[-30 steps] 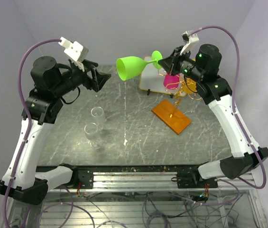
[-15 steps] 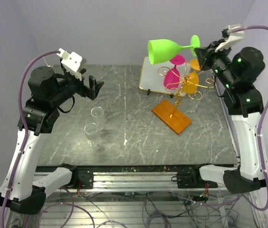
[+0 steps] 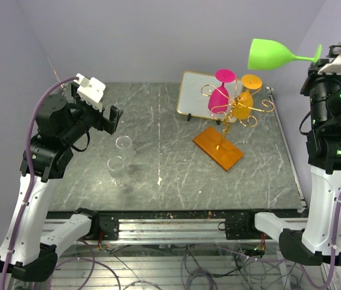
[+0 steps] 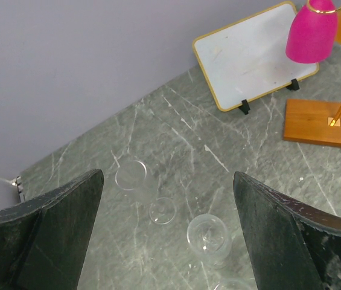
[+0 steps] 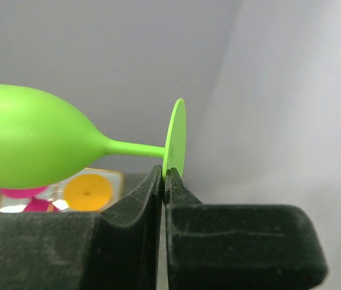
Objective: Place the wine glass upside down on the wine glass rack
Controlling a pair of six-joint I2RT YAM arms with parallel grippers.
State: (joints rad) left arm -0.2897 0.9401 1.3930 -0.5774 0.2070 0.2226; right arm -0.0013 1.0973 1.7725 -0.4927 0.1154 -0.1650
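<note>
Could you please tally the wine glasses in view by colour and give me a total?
Green glass: 1
Pink glass: 1
Orange glass: 1
Clear glasses: 2
Total: 5

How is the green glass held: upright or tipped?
Tipped on its side: the green glass lies level in air, foot pinched by the right gripper.
</note>
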